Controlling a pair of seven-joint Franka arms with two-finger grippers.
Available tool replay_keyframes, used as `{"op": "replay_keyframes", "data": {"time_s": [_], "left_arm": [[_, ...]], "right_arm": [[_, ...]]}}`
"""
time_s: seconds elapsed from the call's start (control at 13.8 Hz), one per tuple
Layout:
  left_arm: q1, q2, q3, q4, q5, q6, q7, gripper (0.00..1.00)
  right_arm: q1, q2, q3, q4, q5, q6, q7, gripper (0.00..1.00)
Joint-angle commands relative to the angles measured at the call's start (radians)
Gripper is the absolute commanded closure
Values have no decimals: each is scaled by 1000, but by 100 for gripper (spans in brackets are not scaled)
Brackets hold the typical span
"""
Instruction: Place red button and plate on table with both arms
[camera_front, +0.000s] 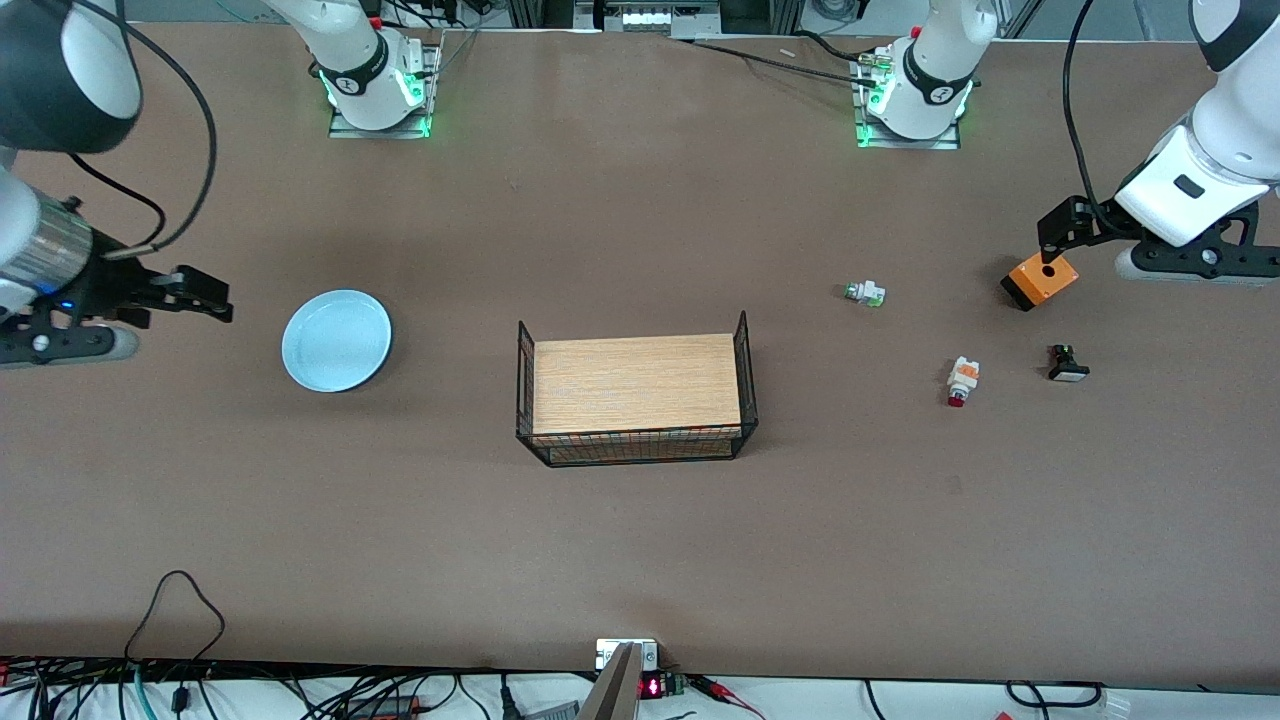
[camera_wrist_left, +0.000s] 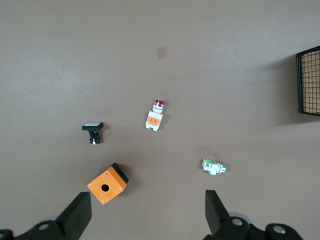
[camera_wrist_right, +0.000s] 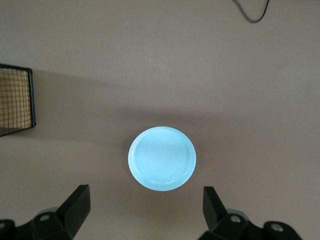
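From my station the desk (camera_front: 640, 540) looked matt brown, like paper or felt. The plate (camera_front: 336, 340) had a smooth, glossy pale-blue glaze. The basket (camera_front: 634, 447) was thin black wire around a light, grained wooden board (camera_front: 636, 384). The red button (camera_front: 962, 380) and the orange box (camera_front: 1040, 281) looked like smooth plastic.

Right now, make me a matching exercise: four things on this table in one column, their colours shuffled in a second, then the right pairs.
Things:
1. plate
2. box with a hole
3. wire basket
4. tip of the red button

Colours:
A. black
B. dark red
C. pale blue
D. orange

Pairs: 1-C, 2-D, 3-A, 4-B
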Motion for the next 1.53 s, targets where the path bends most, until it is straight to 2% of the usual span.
{"op": "replay_keyframes", "data": {"time_s": [0.0, 0.07, 0.29, 0.51, 0.87, 1.45], "left_arm": [[1, 7, -2, 25, -11, -21, -15, 0], [3, 8, 0, 25, -11, -21, -15, 0], [-5, 10, -2, 38, -6, -33, -18, 0], [-2, 85, 0, 152, -11, -102, -9, 0], [0, 85, -2, 153, -14, -115, -10, 0], [-2, 85, -2, 153, -14, -118, -7, 0]], "right_arm": [[2, -9, -47, 48, -21, -29, 1, 0], [-1, -19, -65, 36, -24, -40, -2, 0], [-9, -43, -70, -21, -25, -63, -12, 0], [-8, -118, -68, -128, -24, -21, 5, 0], [-8, -160, -67, -135, -15, -60, 22, 0], [-6, -158, -65, -118, -7, -77, 22, 0]]}}
